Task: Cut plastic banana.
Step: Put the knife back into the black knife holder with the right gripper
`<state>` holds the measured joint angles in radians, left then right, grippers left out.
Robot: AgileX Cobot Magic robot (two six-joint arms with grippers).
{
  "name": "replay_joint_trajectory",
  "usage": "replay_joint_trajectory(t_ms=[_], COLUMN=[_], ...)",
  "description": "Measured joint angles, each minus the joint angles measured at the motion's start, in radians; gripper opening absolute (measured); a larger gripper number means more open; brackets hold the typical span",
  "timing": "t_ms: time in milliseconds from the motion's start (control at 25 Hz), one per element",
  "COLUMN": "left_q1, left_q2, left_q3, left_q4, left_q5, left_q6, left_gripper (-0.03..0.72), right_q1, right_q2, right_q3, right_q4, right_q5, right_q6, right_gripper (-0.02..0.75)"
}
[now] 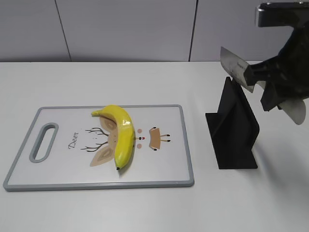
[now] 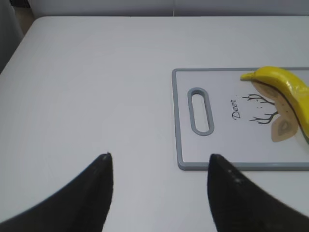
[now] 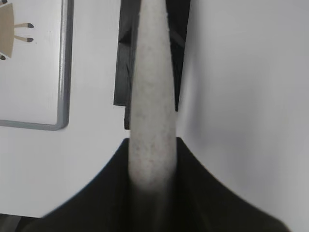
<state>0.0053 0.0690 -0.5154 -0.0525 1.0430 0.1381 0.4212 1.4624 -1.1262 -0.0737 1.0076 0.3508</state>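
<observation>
Above black stand, right gripper clenches knife; lower it into the stand, let go. Left gripper released, now closing.

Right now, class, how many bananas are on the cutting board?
1. The plastic banana lies near the middle of the cutting board, over the deer drawing. No others visible.

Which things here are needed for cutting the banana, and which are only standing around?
Needed:
plastic banana
cutting board
knife, held by right gripper

Standing around:
black knife stand
left gripper, open over bare table
</observation>
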Motion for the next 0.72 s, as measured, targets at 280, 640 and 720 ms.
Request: replay_joint_trajectory(t_ms=[280, 640, 720], left_q1=[0.000, 0.000, 0.000], left_q2=[-0.046, -0.046, -0.046], left_q3=[0.005, 0.005, 0.005], left_q4=[0.001, 0.001, 0.002], left_q5=[-0.002, -0.002, -0.002], left_q6=[0.000, -0.001, -0.001], left_gripper=[0.590, 0.571, 0.567], right_q1=[0.000, 0.000, 0.000], right_q2=[-0.001, -0.005, -0.005], right_q3=[0.056, 0.159, 0.164], right_q4=[0.007, 0.068, 0.074], right_q5=[-0.034, -0.070, -0.074], right_q6=[0.020, 0.033, 0.033], right_gripper=[0.162, 0.162, 0.162])
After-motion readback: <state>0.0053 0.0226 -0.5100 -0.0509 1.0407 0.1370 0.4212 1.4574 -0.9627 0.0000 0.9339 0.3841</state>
